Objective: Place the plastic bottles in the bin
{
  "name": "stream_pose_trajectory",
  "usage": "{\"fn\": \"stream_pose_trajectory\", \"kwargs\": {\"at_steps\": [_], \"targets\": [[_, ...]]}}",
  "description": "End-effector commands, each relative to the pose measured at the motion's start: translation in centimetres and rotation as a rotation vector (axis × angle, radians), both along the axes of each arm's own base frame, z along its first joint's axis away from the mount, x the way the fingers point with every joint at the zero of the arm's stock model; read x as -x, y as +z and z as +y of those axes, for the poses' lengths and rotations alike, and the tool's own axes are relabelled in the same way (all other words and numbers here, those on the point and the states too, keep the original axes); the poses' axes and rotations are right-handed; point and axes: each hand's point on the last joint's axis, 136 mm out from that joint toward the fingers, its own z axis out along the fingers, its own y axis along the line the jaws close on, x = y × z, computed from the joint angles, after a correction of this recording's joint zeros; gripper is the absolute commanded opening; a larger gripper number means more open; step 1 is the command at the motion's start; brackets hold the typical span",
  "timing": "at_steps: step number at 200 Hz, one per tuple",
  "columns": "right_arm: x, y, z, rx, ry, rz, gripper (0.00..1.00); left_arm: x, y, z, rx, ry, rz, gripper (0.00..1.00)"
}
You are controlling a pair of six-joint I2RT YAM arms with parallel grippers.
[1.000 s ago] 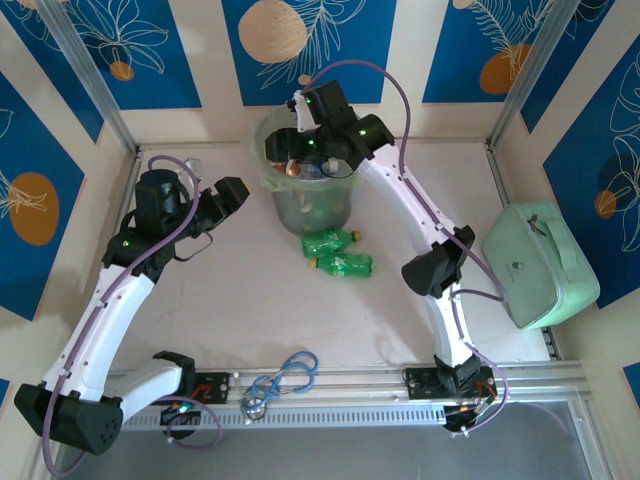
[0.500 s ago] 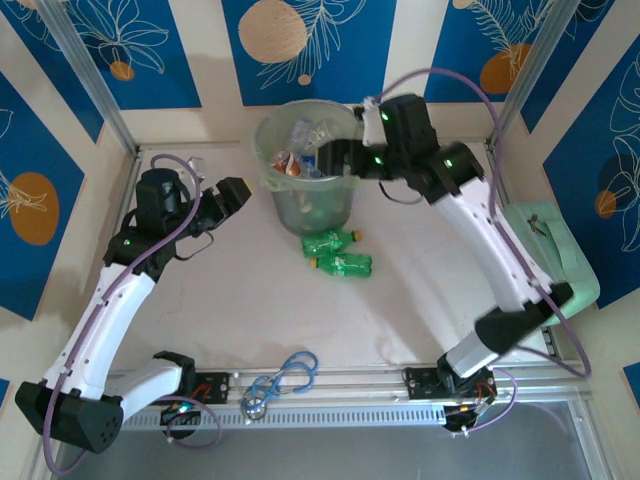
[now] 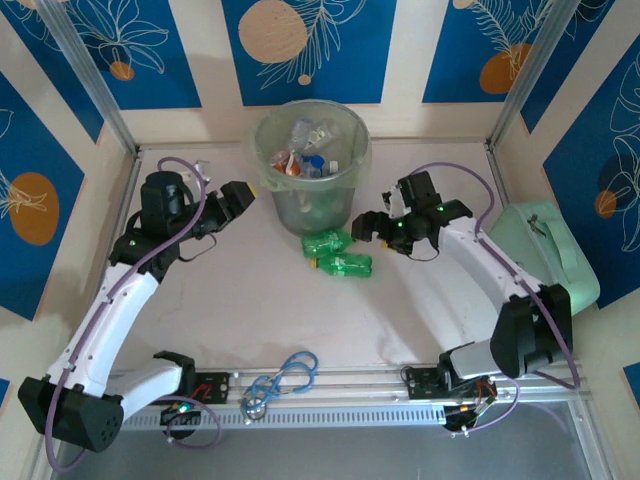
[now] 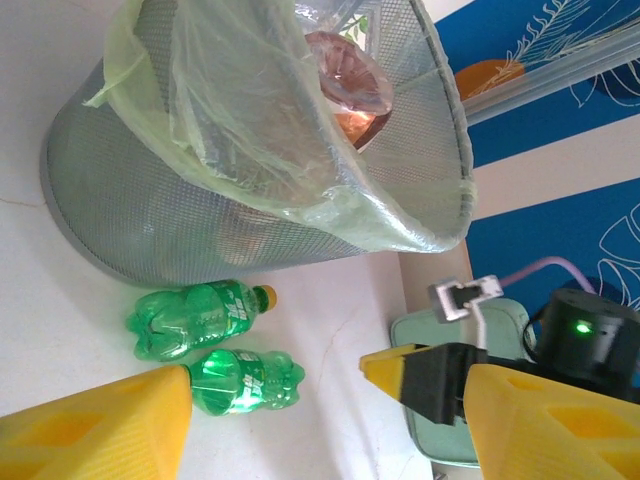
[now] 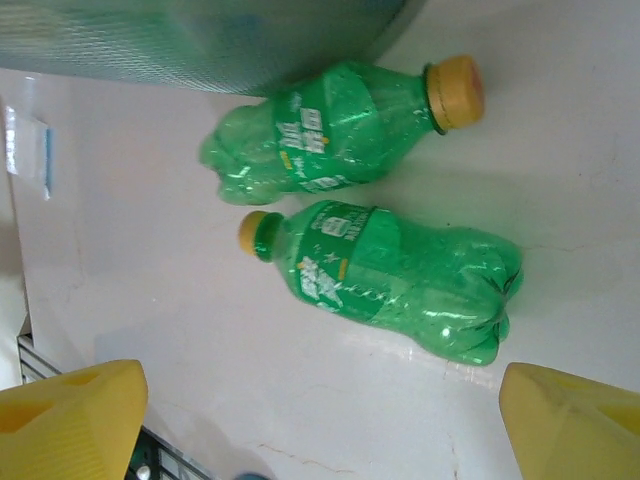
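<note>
**Workpiece.** Two green bottles lie on their sides on the desk (image 3: pixel 250 300) at the foot of the bin (image 3: pixel 262 150). The far green bottle (image 5: pixel 330 125) lies just beside the bin wall. The near green bottle (image 5: pixel 400 275) lies just beside it, on the side away from the bin.

**Handling (judgement).**
- Both appear empty, so they should be light.
- The walls look thin and dented, so they will give under pressure.
- The plastic is smooth and round, so a nudge across the axis is likely to make a bottle roll.
- Grip at mid-body, on the label band, with the fingers across the width. Avoid the tapered neck.

**Orientation.** The long axes run roughly left to right across the desk and are almost parallel. The bottles lie head to tail: the far bottle's yellow cap points to the robot's right, the near bottle's to its left.

**Hands.**
- The right hand (image 5: pixel 320 425) hangs over the near bottle with its fingers wide apart and nothing between them.
- The left hand (image 4: pixel 320 420) is on the bin's left side, also parted and empty.
</note>
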Motion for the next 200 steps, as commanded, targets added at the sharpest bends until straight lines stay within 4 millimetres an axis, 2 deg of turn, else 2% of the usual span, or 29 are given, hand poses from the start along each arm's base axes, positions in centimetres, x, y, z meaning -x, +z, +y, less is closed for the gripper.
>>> {"fn": "stream_pose_trajectory", "kwargs": {"at_steps": [1, 53, 92, 141, 200], "targets": [[-1.0, -0.1, 1.5, -0.062, 0.049, -0.05, 0.91, 0.2, 0.8, -0.3, 0.023, -0.021, -0.029, 0.71], [-2.8, -4.2, 1.2, 0.017, 0.048, -0.04, 0.91, 0.4, 0.6, -0.3, 0.03, -0.029, -0.029, 0.71], [-2.7, -6.8, 2.3, 0.064, 0.089, -0.016, 0.91, 0.5, 0.5, -0.3, 0.028, -0.029, -0.027, 0.71], [-0.7, -7.7, 3.9, 0.149, 0.164, -0.007, 0.91, 0.4, 0.5, -0.4, 0.029, -0.035, -0.024, 0.71], [3.7, -9.8, 4.8, 0.292, 0.278, 0.046, 0.92, 0.4, 0.1, -0.5, 0.028, -0.04, -0.021, 0.71]]}}
